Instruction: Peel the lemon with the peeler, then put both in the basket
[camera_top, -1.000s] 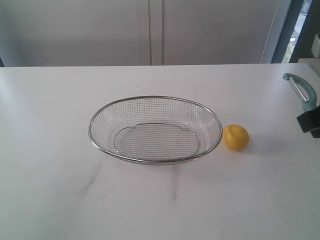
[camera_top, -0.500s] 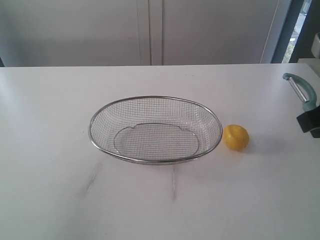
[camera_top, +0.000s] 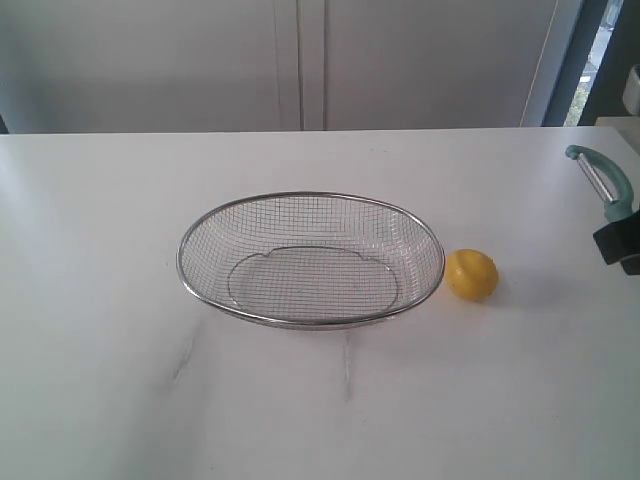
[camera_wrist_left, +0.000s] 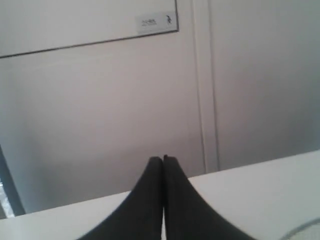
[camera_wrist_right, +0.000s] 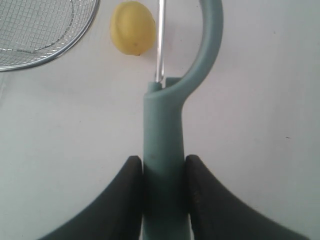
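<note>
Right wrist view: the right pincer (camera_wrist_right: 164, 167) is clamped on the handle of the peeler (camera_wrist_right: 162, 120), one finger on each side, with the blade and hooked head pointing away from the wrist. Beyond the blade, the lemon (camera_wrist_right: 132, 27) lies on the tabletop (camera_wrist_right: 250, 100), apart from the peeler. The basket (camera_wrist_right: 40, 30) sits just beside the lemon, on the side away from the right arm, and holds nothing. In the exterior view the peeler is held at the right edge of the scene, well apart from the lemon. The left pincer (camera_wrist_left: 163, 162) has its fingers pressed together with nothing between them; it does not appear in the exterior view.

Step in hand, as judged: peeler secured, peeling not yet begun; the lemon skin looks whole. The next move calls for the left pincer to part, descend and grip the lemon to steady it, then for the right arm to lay the blade against the skin. Risk: the round lemon may roll if touched off-centre.
</note>
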